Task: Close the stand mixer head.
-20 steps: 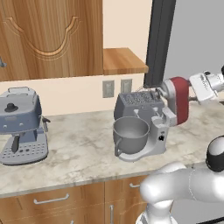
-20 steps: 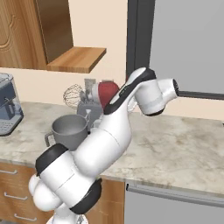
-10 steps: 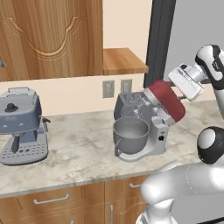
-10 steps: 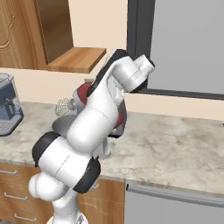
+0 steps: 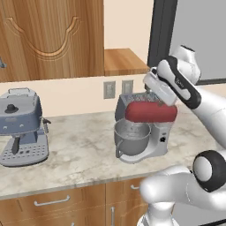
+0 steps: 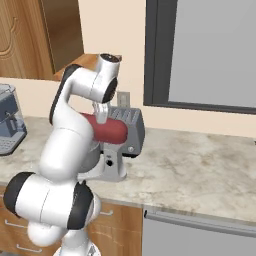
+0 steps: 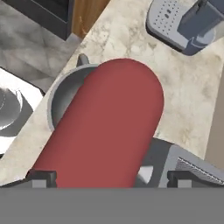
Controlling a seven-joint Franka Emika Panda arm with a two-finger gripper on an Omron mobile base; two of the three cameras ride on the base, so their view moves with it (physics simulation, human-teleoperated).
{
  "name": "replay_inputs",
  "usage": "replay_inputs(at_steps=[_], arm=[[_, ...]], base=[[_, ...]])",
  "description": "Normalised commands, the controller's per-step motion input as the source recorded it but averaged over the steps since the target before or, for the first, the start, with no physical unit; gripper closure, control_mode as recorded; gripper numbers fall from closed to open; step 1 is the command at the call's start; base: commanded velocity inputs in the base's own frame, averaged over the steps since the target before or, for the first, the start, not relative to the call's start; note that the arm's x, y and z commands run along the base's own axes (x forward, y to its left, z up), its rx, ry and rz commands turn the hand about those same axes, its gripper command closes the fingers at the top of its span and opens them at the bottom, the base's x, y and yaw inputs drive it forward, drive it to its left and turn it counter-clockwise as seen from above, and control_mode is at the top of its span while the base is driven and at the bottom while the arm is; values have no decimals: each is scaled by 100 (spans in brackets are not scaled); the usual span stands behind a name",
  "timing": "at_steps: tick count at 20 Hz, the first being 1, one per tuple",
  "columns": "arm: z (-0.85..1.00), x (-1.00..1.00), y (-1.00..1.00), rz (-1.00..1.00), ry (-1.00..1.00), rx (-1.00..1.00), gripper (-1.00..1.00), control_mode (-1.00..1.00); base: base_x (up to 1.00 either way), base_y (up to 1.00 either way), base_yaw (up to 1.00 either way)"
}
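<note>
Claw is sitting right on the rear top of the elongated rounded dark-red stand mixer head, fingertips spread wide either side of the housing and gripping nothing. Head is lying directly beneath and ahead of the claw, looking about level over the steel bowl on the marbled counter, boxy grey toaster just behind it. Judging it as a stiff, heavy, smooth hinged shell: it's calling for a flat downward push near the free end, not a pinch, since the curved surface is likely slippery.
</note>
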Motion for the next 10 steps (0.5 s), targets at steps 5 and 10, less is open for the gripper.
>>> replay_inputs(at_steps=[5, 10], arm=[[6, -1, 79, 2, -14, -10, -100, -100], [6, 0, 5, 3, 0, 0, -100, -100]], base=[[0, 0, 0], [0, 0, 0]])
